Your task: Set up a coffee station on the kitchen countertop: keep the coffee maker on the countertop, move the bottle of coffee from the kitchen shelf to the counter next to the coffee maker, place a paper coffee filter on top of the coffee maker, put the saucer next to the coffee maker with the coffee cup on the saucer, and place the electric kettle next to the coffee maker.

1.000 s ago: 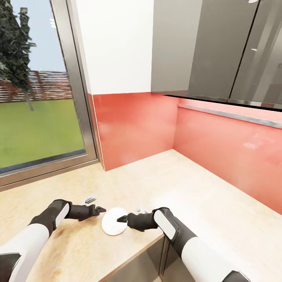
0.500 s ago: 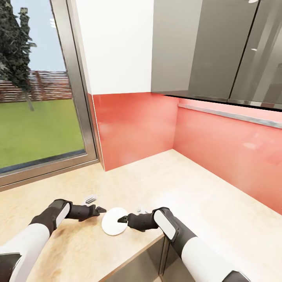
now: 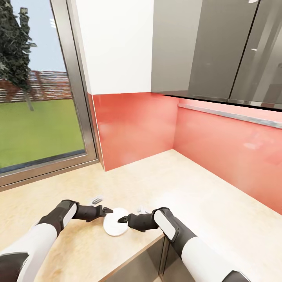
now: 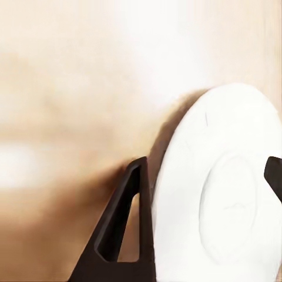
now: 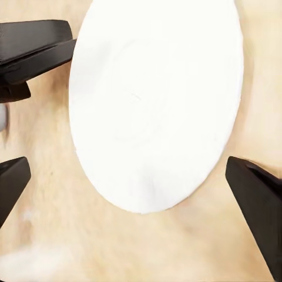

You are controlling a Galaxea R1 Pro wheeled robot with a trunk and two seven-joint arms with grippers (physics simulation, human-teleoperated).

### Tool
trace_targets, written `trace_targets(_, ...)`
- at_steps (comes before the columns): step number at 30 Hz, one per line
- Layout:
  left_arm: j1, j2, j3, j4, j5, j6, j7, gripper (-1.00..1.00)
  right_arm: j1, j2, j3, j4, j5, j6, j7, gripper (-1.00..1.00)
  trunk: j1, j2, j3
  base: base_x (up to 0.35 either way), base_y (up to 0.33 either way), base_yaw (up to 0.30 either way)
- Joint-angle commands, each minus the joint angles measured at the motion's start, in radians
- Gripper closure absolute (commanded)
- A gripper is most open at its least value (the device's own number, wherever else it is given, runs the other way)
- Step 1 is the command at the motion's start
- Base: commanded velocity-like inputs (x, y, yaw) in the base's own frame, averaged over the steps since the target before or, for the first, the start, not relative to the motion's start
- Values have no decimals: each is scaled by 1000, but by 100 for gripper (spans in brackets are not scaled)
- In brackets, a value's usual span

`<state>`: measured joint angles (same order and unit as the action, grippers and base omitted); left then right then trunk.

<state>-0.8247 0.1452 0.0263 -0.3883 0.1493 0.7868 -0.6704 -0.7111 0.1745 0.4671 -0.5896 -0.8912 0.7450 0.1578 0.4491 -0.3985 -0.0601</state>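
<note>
The white saucer [image 3: 115, 226] lies flat on the beige countertop [image 3: 188, 188], close to its front edge. My left gripper [image 3: 108, 210] reaches it from the left and is open. In the left wrist view the saucer [image 4: 226, 194] lies between the two black fingers [image 4: 125, 229], one of which is against its rim. My right gripper [image 3: 123, 220] comes from the right, also open and low over the dish. In the right wrist view its fingers [image 5: 257, 202] stand wide on either side of the saucer [image 5: 155, 100], with nothing held.
A red backsplash [image 3: 137, 125] forms a corner behind the counter. A large window [image 3: 39, 117] is at the left, and grey wall cabinets [image 3: 219, 51] hang at the upper right. The counter's front edge [image 3: 135, 252] runs just under my right forearm.
My left arm has moved right, bringing its gripper up to the saucer's rim. The saucer has shifted very slightly right. The right arm has stayed put.
</note>
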Motion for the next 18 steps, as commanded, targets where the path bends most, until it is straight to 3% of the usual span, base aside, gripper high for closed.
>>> trace_targets(1,0,-3,-6,14,-16,6,3,-100,-1,0,2,2,17,4,3,-100,1,-2,-3,0,0,0)
trace_targets(18,-1,-33,-5,14,-14,6,3,-100,-1,0,4,1,17,4,3,-100,1,-2,-3,0,0,0)
